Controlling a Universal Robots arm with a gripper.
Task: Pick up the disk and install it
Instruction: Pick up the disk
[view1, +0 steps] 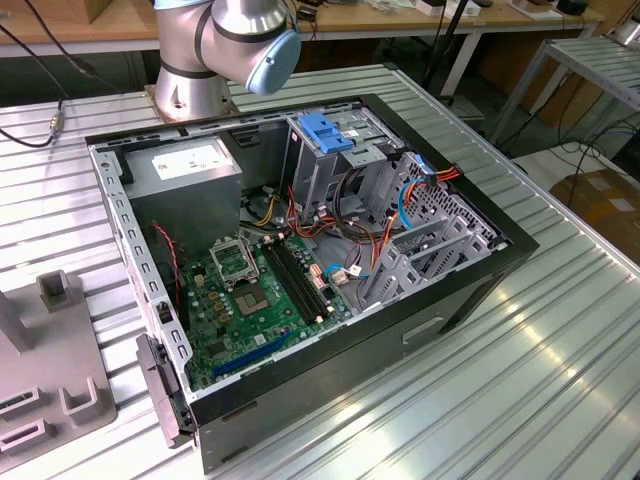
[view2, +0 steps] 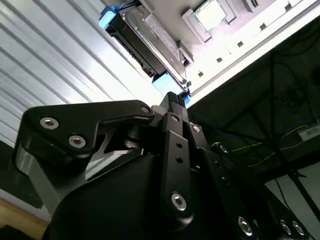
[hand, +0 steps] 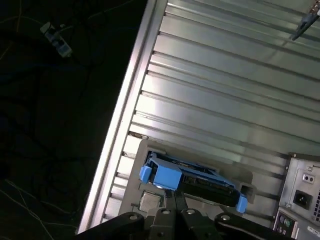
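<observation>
Arm is cut by the exterior view's top edge. Grey fixture clipped at that view's left edge. In both wrist views gripper covers the disk's near end; there is no contact there.

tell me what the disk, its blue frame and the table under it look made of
The disk looks like grey metal with a dull sheen, likely aluminium or steel. The blue frame seems plastic: matte, with moulded edges. The table is ribbed metal, probably aluminium, with bright streaky reflections.
</observation>
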